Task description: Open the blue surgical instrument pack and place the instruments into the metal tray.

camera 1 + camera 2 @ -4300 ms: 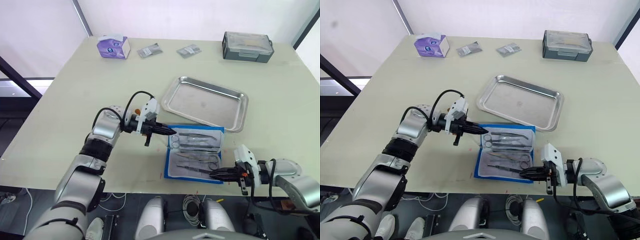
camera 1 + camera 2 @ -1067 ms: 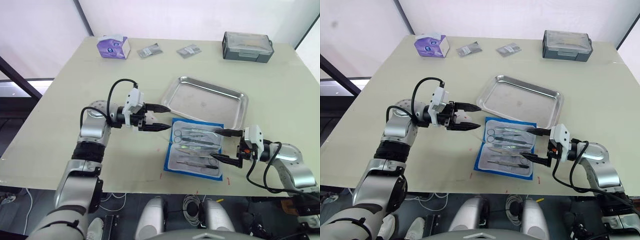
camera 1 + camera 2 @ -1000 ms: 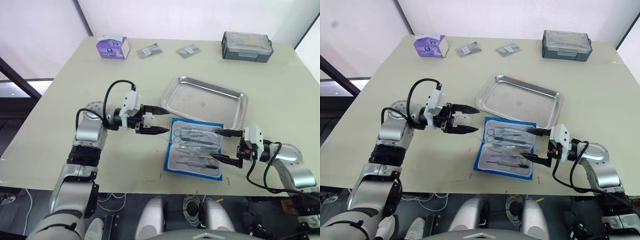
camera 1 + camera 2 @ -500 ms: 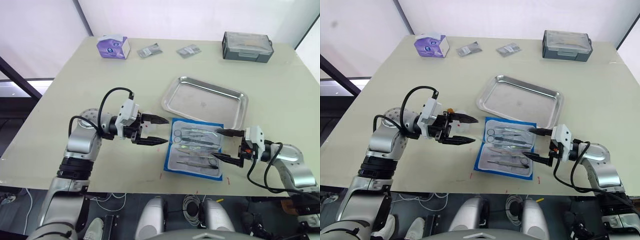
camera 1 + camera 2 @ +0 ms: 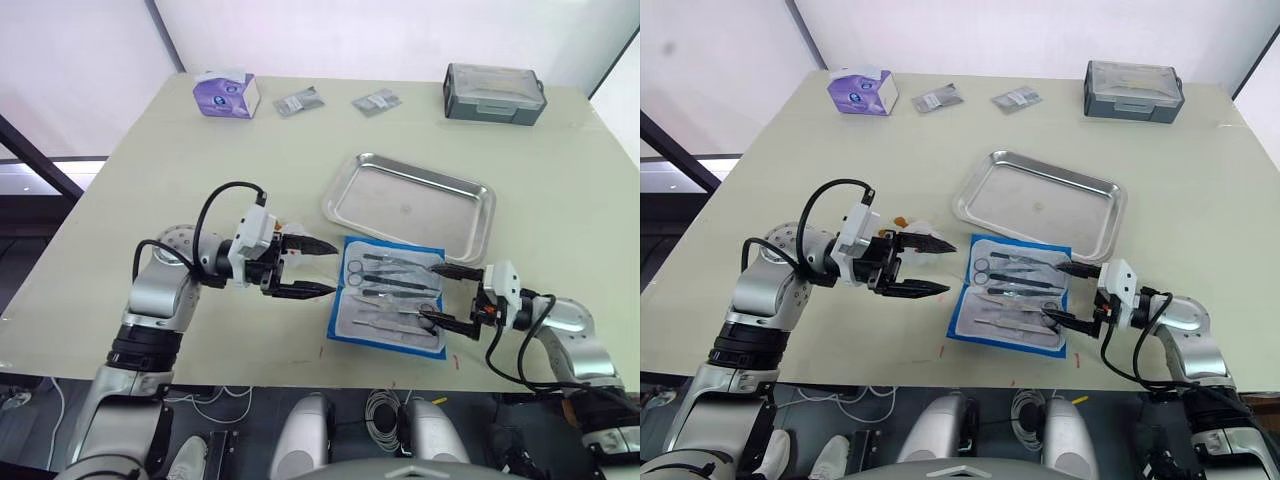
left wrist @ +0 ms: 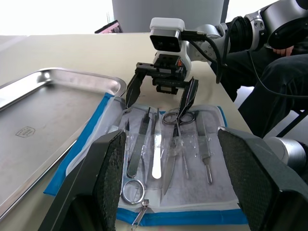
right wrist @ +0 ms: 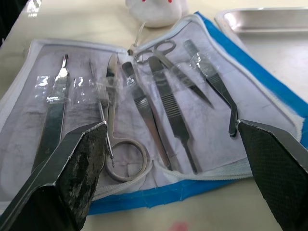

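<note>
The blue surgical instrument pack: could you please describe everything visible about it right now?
The blue surgical instrument pack lies open and flat on the table, just in front of the metal tray. Its blue outer edge frames a pale lining with clear pockets holding the instruments: scissors, forceps, tweezers, thin probes. The right gripper is open at its right edge.

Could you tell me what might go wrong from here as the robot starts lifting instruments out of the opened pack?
1. The instruments lie close together under clear strips in the blue surgical instrument pack, so the open right gripper may well pinch two at once or snag a strip.
2. The pack lies loose on the table; the open left gripper hovers beside it, not holding it, so a pull could drag it along.
3. The metal tray sits beyond the pack, so a slim tool could slip during the carry.
</note>
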Tool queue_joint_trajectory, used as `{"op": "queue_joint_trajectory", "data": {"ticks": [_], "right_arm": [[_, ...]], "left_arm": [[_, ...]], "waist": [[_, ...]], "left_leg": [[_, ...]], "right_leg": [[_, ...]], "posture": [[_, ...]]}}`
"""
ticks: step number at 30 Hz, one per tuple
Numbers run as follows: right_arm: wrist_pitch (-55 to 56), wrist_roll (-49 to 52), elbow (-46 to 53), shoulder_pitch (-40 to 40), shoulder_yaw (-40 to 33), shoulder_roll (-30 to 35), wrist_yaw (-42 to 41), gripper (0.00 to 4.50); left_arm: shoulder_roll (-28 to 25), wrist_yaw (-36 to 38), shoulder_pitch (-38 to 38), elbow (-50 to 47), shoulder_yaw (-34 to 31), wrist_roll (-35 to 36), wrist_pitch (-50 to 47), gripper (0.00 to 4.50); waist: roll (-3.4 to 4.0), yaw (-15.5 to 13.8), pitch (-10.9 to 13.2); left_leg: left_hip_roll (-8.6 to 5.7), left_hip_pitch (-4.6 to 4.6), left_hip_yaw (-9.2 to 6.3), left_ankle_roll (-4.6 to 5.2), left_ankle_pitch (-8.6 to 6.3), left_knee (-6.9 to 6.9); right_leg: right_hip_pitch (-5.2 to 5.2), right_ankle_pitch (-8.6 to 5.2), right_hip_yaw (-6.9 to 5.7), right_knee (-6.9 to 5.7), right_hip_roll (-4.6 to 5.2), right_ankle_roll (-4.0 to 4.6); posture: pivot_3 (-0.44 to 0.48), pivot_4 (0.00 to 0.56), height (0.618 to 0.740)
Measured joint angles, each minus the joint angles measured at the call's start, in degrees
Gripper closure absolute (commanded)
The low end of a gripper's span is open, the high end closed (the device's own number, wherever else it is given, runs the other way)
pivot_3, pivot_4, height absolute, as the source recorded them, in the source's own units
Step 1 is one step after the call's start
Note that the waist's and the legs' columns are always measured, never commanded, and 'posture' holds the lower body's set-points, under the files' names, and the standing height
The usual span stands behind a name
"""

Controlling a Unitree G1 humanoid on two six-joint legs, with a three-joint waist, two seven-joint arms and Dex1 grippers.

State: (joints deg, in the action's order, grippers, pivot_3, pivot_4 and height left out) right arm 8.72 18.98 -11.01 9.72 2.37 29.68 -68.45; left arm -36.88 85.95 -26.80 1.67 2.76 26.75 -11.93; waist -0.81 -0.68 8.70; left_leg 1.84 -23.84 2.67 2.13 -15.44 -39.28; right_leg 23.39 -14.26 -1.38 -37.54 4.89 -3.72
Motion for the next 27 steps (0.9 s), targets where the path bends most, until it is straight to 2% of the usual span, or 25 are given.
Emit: {"op": "queue_joint_trajectory", "data": {"ticks": [12, 27], "right_arm": [[2.93, -1.31, -2.52, 0.04, 1.72, 0.08, -0.4, 0.0], [-1.22, -2.85, -3.49, 1.98, 4.79, 0.87, 0.89, 0.0]], "left_arm": [[0.1, -0.85, 0.0, 0.09, 0.04, -0.03, 0.49, 1.28], [1.41, -2.34, -0.14, 1.98, 0.56, -1.12, 2.27, 1.28]], "waist": [[-0.01, 0.0, -0.02], [-0.51, 0.21, -0.44]], "left_leg": [[0.01, 0.04, 0.0, 0.0, 0.0, 0.0], [0.29, 0.66, 0.0, 0.03, -0.03, 0.13]], "right_leg": [[-0.01, 0.0, 0.0, 0.0, -0.01, 0.0], [-0.66, -0.1, -0.06, 0.14, -0.3, 0.19]], "posture": [[0.0, 0.15, 0.727], [0.0, 0.15, 0.727]]}}
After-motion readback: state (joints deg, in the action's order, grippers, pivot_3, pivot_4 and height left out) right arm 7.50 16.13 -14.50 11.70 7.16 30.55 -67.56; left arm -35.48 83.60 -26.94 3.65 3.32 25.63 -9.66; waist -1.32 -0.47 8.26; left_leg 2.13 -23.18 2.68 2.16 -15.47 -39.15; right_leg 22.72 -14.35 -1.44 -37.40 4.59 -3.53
